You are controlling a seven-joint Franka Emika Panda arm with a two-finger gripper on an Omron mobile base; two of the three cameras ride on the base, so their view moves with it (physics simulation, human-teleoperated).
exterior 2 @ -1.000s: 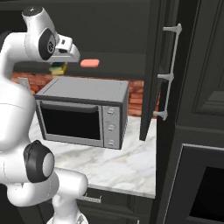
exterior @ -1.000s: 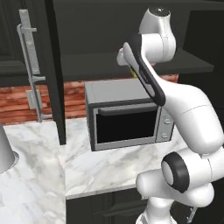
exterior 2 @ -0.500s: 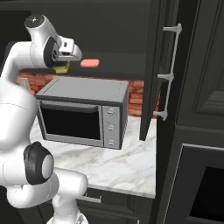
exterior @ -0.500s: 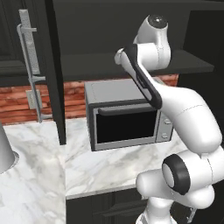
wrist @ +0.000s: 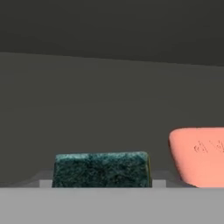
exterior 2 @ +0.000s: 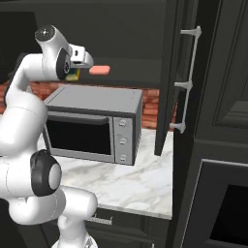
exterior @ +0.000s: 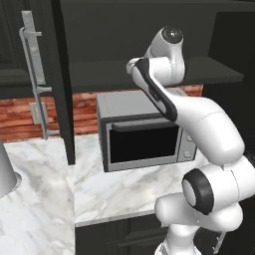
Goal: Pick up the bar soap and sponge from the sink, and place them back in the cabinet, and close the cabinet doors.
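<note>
In the right base view the pincer (exterior 2: 76,68) is seen at upper left, raised to the dark inner shelf (exterior 2: 128,72) of the cabinet (exterior: 149,30), above the microwave (exterior 2: 94,123). A glimpse of yellow and green at its tip is taken for the sponge (exterior 2: 72,74). In the hand view the sponge (wrist: 102,169) sits at bottom centre, green scrub face toward the camera, its long axis across the frame; it seems to be pinched in the pincer, though the fingertips are not seen, so the grip cannot be told for certain. The bar soap (wrist: 197,154) lies at lower right of the hand view, just beside the sponge and apart from it; in the right base view the bar soap (exterior 2: 99,69) rests on the shelf to the right of the pincer. The coming release is judged to turn on that gap. One sponge, one bar soap and one arm are counted. Two cabinet doors stand open: the left door (exterior: 62,84) and the right door (exterior 2: 169,77).
</note>
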